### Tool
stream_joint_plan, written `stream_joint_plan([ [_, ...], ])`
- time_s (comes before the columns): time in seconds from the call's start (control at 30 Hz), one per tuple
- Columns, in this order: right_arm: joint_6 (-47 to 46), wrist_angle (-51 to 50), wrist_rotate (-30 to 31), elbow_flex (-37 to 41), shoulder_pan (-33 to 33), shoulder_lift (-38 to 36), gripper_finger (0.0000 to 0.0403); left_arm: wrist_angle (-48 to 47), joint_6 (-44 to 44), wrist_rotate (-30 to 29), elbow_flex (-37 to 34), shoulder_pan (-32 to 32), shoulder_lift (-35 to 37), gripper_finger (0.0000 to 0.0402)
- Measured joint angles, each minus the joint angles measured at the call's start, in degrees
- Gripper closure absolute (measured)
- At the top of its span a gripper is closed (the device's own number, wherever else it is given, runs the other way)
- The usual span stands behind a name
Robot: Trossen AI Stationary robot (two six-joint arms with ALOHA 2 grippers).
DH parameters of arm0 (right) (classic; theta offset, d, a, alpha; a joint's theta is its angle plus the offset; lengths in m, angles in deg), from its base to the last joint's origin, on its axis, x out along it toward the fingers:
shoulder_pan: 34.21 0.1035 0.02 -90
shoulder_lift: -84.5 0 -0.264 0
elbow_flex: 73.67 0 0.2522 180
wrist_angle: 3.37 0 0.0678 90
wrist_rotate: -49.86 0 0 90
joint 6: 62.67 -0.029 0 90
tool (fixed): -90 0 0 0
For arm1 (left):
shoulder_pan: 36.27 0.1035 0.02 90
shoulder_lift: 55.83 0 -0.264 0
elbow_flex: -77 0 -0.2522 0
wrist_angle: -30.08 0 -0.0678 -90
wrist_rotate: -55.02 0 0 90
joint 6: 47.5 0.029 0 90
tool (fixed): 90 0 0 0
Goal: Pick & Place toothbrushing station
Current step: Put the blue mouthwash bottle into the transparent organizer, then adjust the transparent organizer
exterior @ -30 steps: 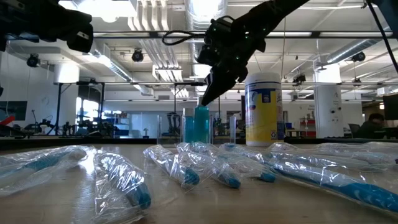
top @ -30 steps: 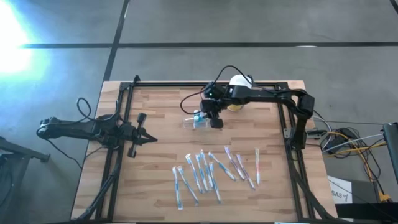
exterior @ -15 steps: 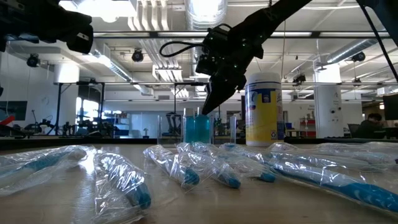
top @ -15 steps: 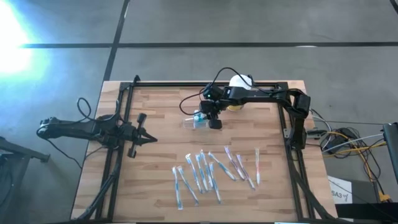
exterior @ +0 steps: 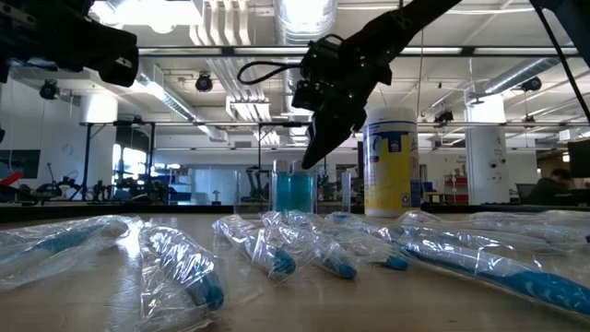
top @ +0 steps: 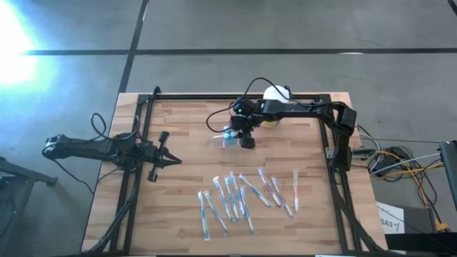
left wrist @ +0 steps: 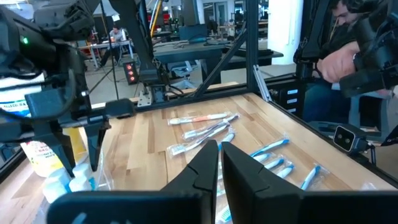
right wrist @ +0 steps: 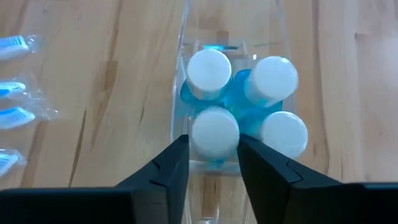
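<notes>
While your right gripper [right wrist: 213, 163] hangs over the toothbrushing station [right wrist: 233, 112], you look to be at the release step.
On the table [top: 186, 178], the station stands mid-back, beside the white canister [exterior: 390, 161]; fingers are apart, straddling one white-capped bottle [right wrist: 214, 129], nothing clamped. Next, back off and leave the bottle there. Your left gripper [left wrist: 219, 163] waits at the left edge, fingers nearly together.

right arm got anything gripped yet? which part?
Nothing held. The right hand hangs open above the toothbrushing station, fingers either side of one white cap, not closed on it. The left hand waits apart, shut and empty.
</notes>
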Motion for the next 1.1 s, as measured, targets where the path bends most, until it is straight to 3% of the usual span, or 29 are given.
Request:
stream_joint_plan([
  [0.27, -4.0, -2.2, 1.9, -1.1, 0.0, -1.8, 0.0222, 0.0, -2.4, -0.4, 0.0, 0.0, 0.0, 0.0380],
  [0.4, -5.8, -5.8, 1.9, -2.6, 0.4, -3.9, 0.0222, -0.9, -8.0, -5.1, -0.2, 0.0, -0.6, 0.0391],
  [0.53, -6.5, -5.8, 3.4, -1.3, 3.0, -8.2, 0.0248, -2.4, -11.7, -9.9, -0.7, 0.0, -3.2, 0.0397],
  [0.63, -8.3, -4.0, 10.5, 2.0, 6.0, -12.0, 0.0283, -1.1, -14.4, -14.0, -2.5, 0.0, -6.5, 0.0397],
  [0.87, -19.9, 10.8, 20.7, 16.5, 11.2, -20.1, 0.0385, 6.1, -22.6, -26.8, -7.3, 0.0, -14.1, 0.0399],
  [1.1, -23.9, 19.8, 24.5, 27.0, 12.2, -26.4, 0.0393, 7.0, -27.8, -27.3, -7.7, 0.0, -18.7, 0.0396],
])
